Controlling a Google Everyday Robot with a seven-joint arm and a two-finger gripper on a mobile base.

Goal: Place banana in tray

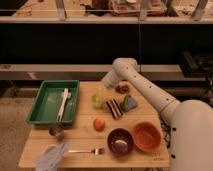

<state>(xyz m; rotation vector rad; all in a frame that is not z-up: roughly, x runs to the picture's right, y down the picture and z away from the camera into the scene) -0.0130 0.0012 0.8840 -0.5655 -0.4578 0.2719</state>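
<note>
The green tray (37,107) lies at the table's left and holds a white utensil (63,102). The banana (98,95) is a pale yellow shape at the table's middle back, right against a small green cup (96,104); I cannot tell the two clearly apart. My gripper (103,84) hangs at the end of the white arm (150,92), which reaches in from the right. It is directly above the banana and very close to it. I cannot tell whether it touches the banana.
An orange fruit (99,123), a maroon bowl (120,141) and an orange bowl (146,136) sit at the front. A striped packet (115,108), a teal bag (129,103) and a reddish item (122,88) lie right of the cup. A metal cup (56,131), fork (86,150) and cloth (52,157) are front left.
</note>
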